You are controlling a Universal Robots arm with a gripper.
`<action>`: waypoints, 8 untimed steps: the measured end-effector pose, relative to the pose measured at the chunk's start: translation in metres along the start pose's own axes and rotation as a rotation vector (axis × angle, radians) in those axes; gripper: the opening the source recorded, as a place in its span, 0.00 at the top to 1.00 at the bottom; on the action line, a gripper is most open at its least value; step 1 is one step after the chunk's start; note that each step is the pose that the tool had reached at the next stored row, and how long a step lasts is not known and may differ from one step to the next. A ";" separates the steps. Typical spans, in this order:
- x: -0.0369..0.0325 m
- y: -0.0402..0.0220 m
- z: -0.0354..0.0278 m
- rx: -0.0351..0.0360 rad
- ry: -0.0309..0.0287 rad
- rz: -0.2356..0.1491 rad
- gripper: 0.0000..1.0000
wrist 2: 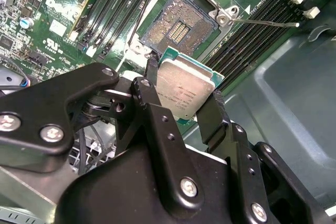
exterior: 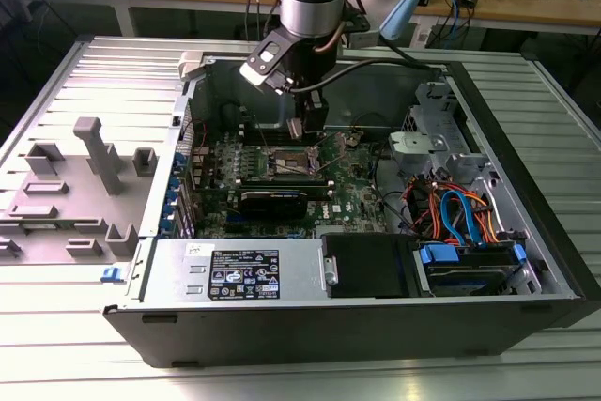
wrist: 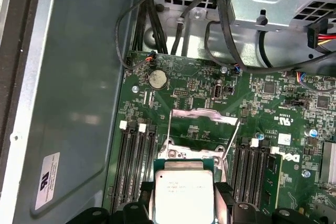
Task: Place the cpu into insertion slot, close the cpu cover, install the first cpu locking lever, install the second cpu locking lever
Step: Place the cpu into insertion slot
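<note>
The gripper [wrist 2: 184,93] sits nearest in the second wrist view, its black fingers [wrist 2: 210,119] clamped on opposite edges of the cpu [wrist 2: 186,90], which is held just over the insertion slot [wrist 2: 176,27] and apart from it. The slot's contacts lie bare, so the cpu is not yet placed. Memory slots [wrist 2: 113,11] crowd both sides. Beyond, the cpu cover [wrist: 203,115] stands raised, and a locking lever [wrist 2: 262,23] is unlatched.

Your gripper [wrist 2: 184,82] is matte black. The cpu [wrist 2: 186,94] has a silver-grey top edged in green. The insertion slot [wrist 2: 176,24] shows a gold dotted grid inside a silver rim. The motherboard [wrist: 273,103] is green, the memory slots [wrist: 137,166] black, and the drive cables [exterior: 458,213] blue and orange.
</note>
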State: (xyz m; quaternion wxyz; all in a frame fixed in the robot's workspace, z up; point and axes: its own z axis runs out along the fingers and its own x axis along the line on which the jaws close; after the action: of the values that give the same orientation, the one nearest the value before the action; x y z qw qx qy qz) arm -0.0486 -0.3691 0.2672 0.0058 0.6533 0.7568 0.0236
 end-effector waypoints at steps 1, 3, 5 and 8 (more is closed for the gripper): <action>0.0000 0.0000 0.0000 0.0000 0.0000 0.000 0.46; 0.0000 0.0000 0.0000 0.0000 0.0000 0.001 0.46; 0.0000 0.0000 0.0000 0.0000 0.0000 0.001 0.46; 0.0000 0.0000 0.0000 0.0000 -0.0001 0.001 0.46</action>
State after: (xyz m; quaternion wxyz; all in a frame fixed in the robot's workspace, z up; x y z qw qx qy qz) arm -0.0486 -0.3691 0.2672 0.0058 0.6538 0.7563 0.0235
